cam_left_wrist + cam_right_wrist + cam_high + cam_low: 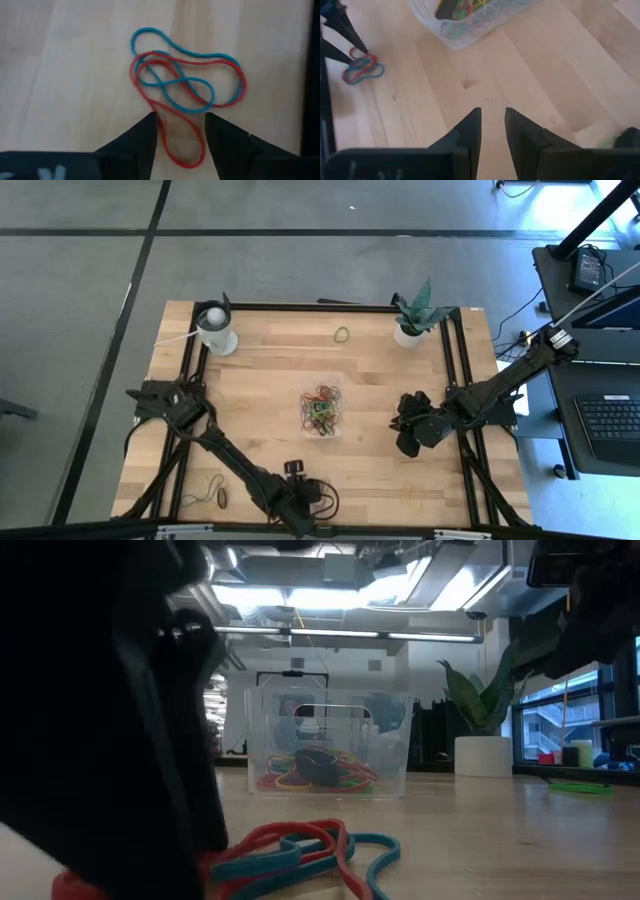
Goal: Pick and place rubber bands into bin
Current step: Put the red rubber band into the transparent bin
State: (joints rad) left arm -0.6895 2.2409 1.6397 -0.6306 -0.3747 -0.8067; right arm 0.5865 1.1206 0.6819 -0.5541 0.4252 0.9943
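A tangle of red and blue rubber bands (185,80) lies flat on the wood near the table's near edge, also seen in the low view (300,852) and the right wrist view (362,67). My left gripper (181,120) stands open over it, pointing steeply down, one finger on each side of the red band's near loop (182,145). The clear bin (322,408) in the table's middle holds several coloured bands (320,768). My right gripper (493,117) hangs over the table's right part (410,430), slightly open, with nothing between its fingers. My left gripper has its fingertips (152,120) at the edges of the red loop (159,112), coming from above at a slant. I cannot tell whether they touch the band or the wood. The bands lie slack on the table.
A white cup (215,330) stands at the far left and a potted plant (412,320) at the far right. Loose bands lie about: a green one (342,334) at the far side, a pale one (413,498) near right, a dark one (220,498) near left.
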